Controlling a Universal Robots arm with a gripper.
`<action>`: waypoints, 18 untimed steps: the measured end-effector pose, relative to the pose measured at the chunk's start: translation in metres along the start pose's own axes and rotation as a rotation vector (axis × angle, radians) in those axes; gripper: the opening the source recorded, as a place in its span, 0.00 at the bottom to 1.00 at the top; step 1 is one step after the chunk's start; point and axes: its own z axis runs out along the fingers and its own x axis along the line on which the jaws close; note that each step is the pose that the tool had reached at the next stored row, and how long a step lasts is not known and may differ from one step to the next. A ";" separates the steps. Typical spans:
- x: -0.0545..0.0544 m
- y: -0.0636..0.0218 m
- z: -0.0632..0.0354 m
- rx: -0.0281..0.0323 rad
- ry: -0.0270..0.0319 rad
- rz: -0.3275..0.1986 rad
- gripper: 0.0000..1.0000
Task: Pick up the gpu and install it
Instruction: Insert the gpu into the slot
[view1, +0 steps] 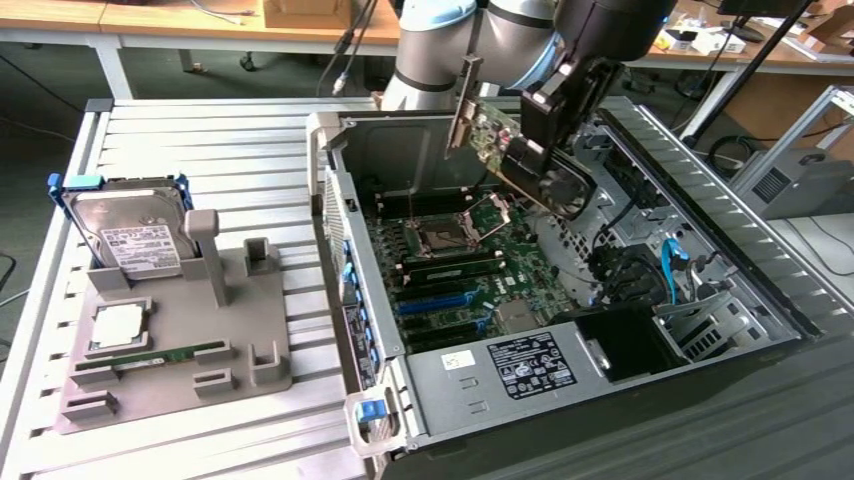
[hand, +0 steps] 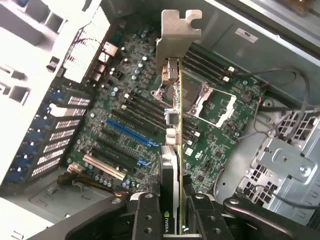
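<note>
The claw (hand: 172, 220) covers the near end of the gpu (hand: 172, 95), and the wrist view's edge cuts both off. The arm (view1: 434, 45) runs out past the exterior view's top edge. The label print on the hard drive (view1: 127, 228) is too small to read.

the gpu (view1: 497, 140) has a dull silvery metal bracket (hand: 176, 35) and a green board, the gripper (hand: 172, 216) is matt black, the case (view1: 387, 150) is bare grey sheet metal, and the matt grey plastic tray (view1: 160, 400) bears a shiny metal hard drive (view1: 127, 222) with a white paper label (view1: 136, 247).
</note>
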 end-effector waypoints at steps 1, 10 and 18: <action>0.000 0.0000 0.0001 0.0013 0.0010 -0.018 0.27; 0.000 0.0000 0.0005 0.0115 0.0097 -0.193 0.27; 0.000 0.0000 0.0013 0.0176 0.0151 -0.340 0.27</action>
